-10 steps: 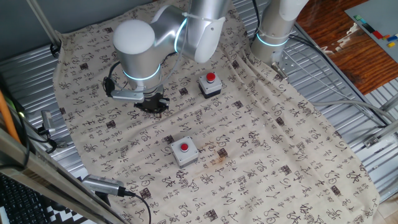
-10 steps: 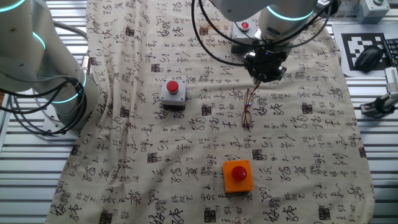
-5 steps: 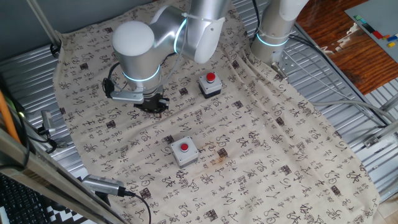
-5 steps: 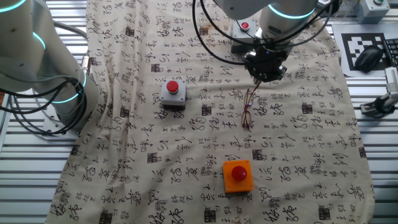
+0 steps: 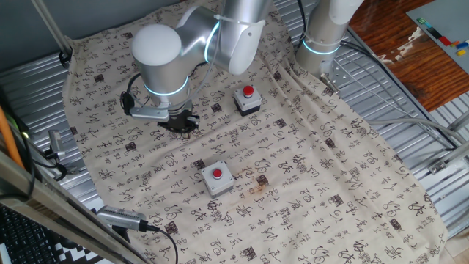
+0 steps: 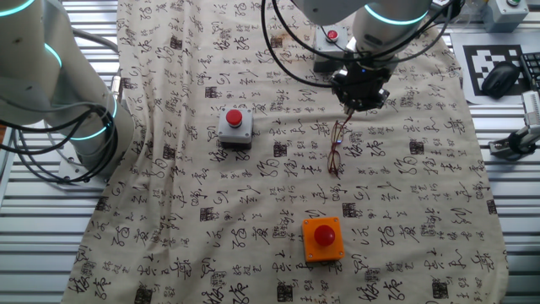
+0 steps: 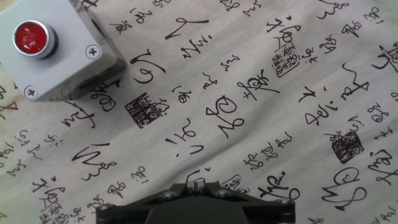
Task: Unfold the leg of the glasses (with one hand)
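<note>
The glasses (image 6: 337, 150) are thin reddish-brown wire frames that lie on the printed cloth, lengthwise toward the camera. My gripper (image 6: 358, 103) hangs just beyond their far end, close to it; I cannot tell if it touches. In the one fixed view the gripper (image 5: 178, 123) sits low on the cloth under the arm and the glasses are hidden. In the hand view the jaws stand together at the bottom edge, the gripper (image 7: 196, 185) is shut, and the glasses are out of view.
A grey box with a red button (image 6: 235, 126) stands left of the glasses. An orange button box (image 6: 323, 238) is nearer the camera. Another grey box (image 5: 248, 100) stands beside the arm, and it also shows in the hand view. A second arm (image 6: 59, 93) stands at the cloth's left edge.
</note>
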